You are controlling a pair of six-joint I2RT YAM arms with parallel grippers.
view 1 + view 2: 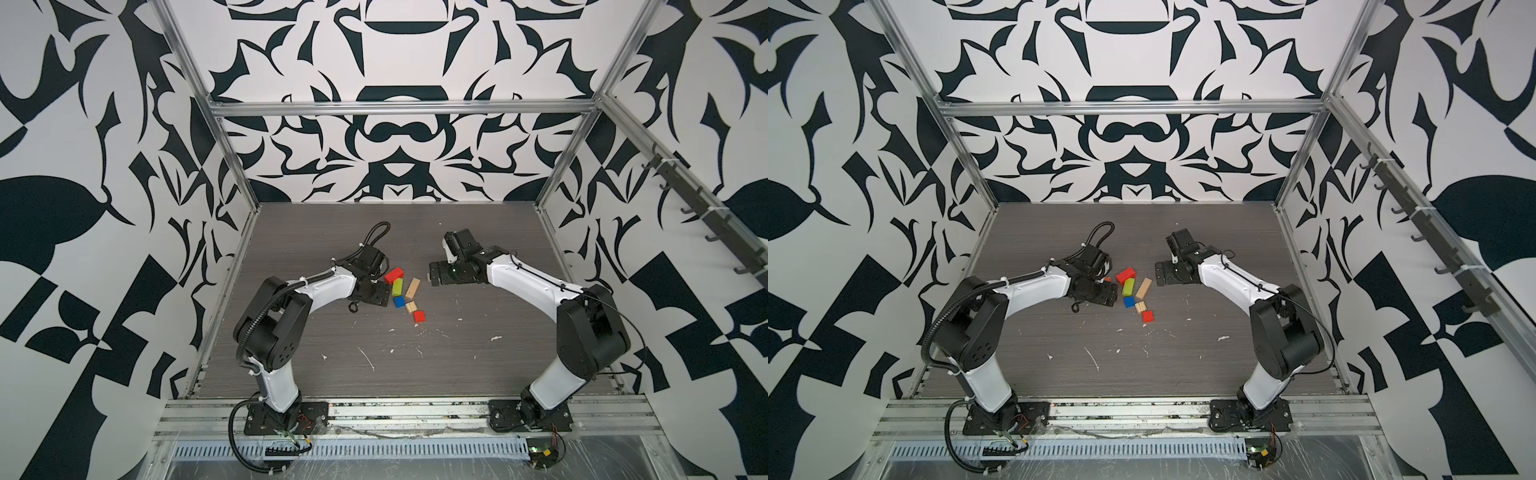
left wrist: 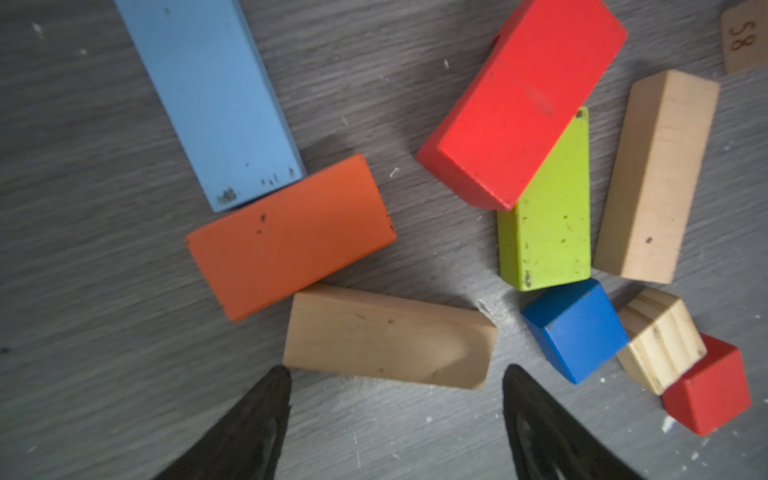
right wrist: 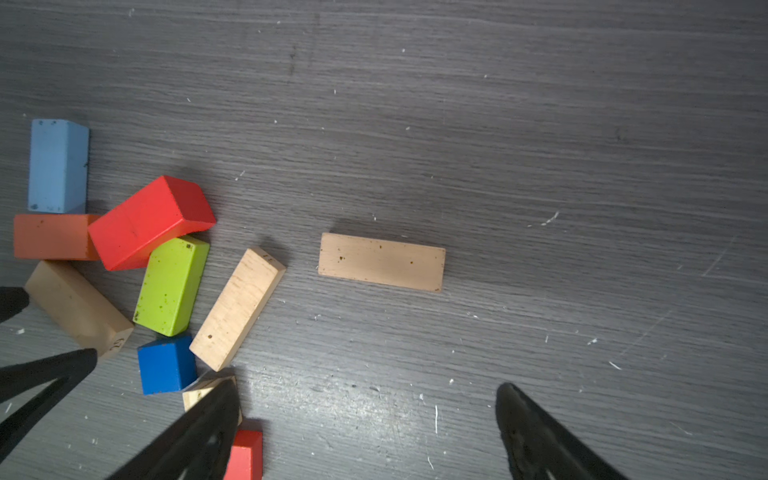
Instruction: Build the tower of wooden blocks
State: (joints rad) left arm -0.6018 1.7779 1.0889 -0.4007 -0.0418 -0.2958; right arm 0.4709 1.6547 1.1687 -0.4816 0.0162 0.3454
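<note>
The wood blocks lie loose on the table, with no tower standing. In both top views a red plank (image 1: pixel 393 275), lime green plank (image 1: pixel 397 286), tan plank (image 1: pixel 412 288), blue cube (image 1: pixel 399 301), tan cube (image 1: pixel 411 307) and red cube (image 1: pixel 419 316) are clustered mid-table. The left wrist view adds a light blue plank (image 2: pixel 216 99), an orange plank (image 2: pixel 291 237) and a tan plank (image 2: pixel 386 336). My left gripper (image 2: pixel 397 376) is open, that tan plank just beyond its tips. The red plank (image 2: pixel 519 104) leans on the lime one (image 2: pixel 548 232). My right gripper (image 3: pixel 368 388) is open over bare table, near a lone tan plank (image 3: pixel 381 262).
The dark grey wood-grain table (image 1: pixel 457 353) carries white scuffs. Aluminium frame posts (image 1: pixel 565 153) and patterned walls close it in on three sides. A tan block marked with a number (image 2: pixel 744 37) lies past the cluster. Both arm bases sit on the front rail (image 1: pixel 407 409).
</note>
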